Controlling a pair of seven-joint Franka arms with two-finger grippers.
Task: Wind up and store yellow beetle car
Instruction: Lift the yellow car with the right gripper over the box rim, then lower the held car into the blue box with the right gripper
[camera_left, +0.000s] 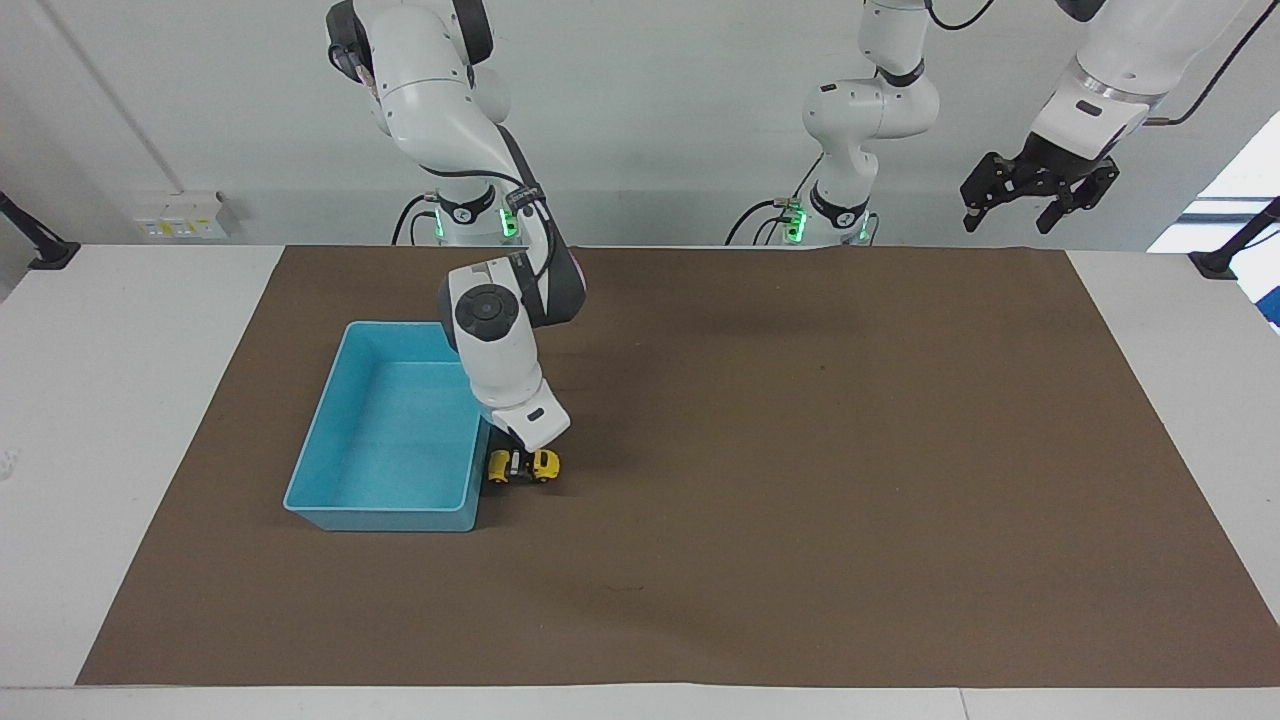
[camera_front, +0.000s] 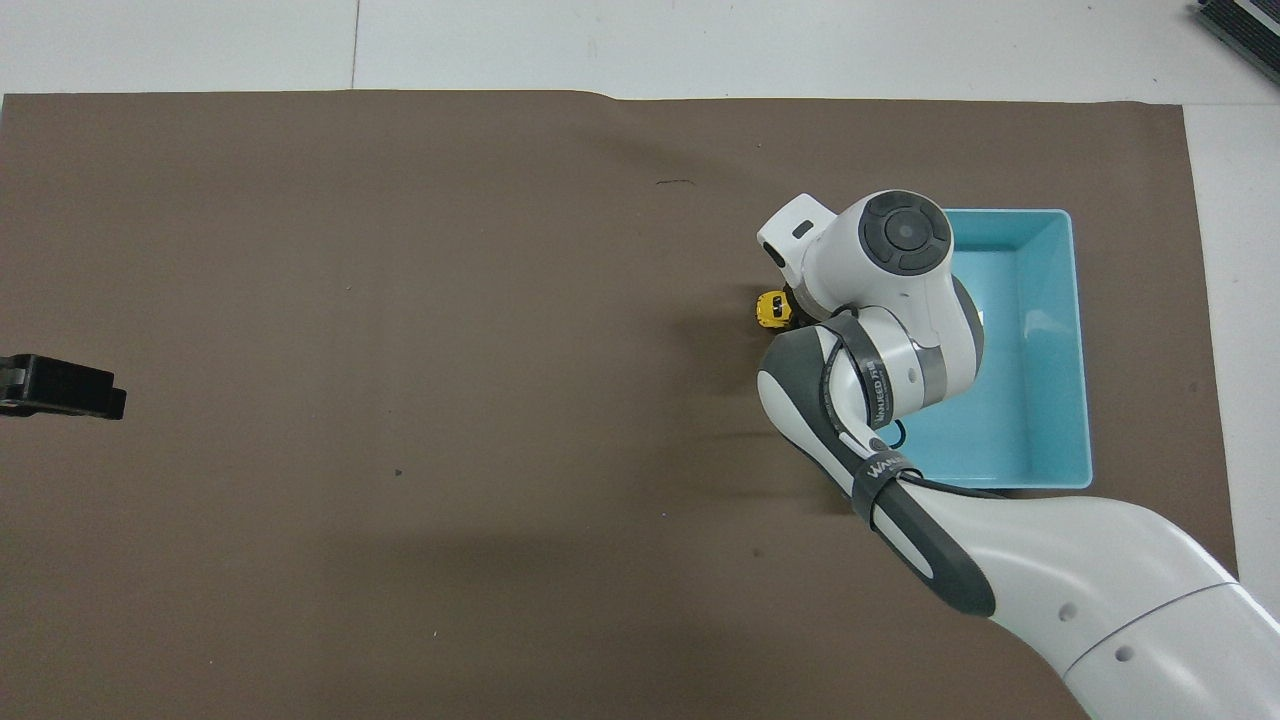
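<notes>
Faintly, "WANGED"-like lettering (camera_front: 876, 385) bands the arm over yellow beetle car (camera_left: 541, 465).

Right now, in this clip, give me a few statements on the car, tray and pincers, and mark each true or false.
1. The right pincer is shut on the yellow beetle car. True.
2. The car lies inside the light-blue tray. False: it is on the brown mat, beside the tray.
3. The left pincer waits raised, open. True.
4. The tray holds several toys. False: nothing shows in it.
</notes>
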